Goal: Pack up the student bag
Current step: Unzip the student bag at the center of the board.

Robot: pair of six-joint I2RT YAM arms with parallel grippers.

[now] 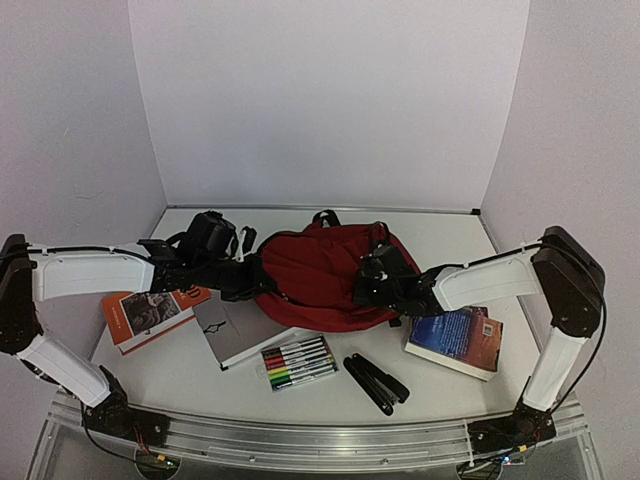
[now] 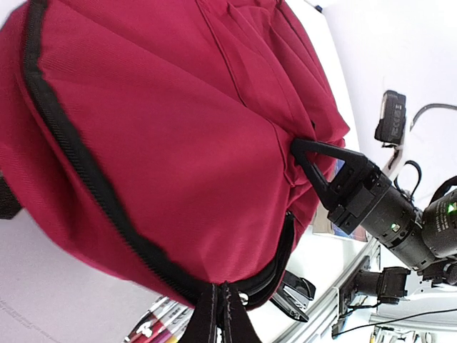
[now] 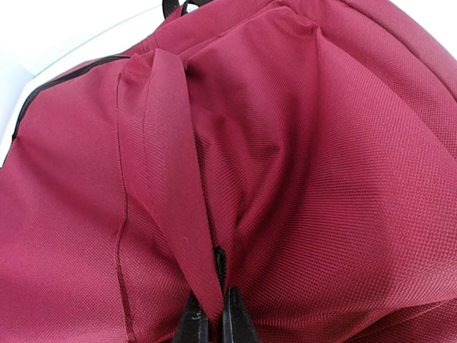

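Note:
The student bag [image 1: 315, 272], dark red with black zippers, lies flat in the middle of the table. My left gripper [image 1: 258, 283] is at its left edge. In the left wrist view it [image 2: 218, 287] is shut on the bag's [image 2: 164, 143] lower edge at the black zipper [image 2: 78, 164]. My right gripper [image 1: 364, 284] is on the bag's right side. In the right wrist view it [image 3: 211, 299] is shut on a fold of the red fabric [image 3: 171, 164]. It also shows in the left wrist view [image 2: 303, 151], pinching the cloth. The bag's inside is hidden.
An orange book [image 1: 148, 315] and a grey notebook [image 1: 240, 335] lie left of the bag. A pack of markers [image 1: 298, 362] and a black stapler [image 1: 375, 383] lie in front. A blue book [image 1: 455, 340] lies under my right arm.

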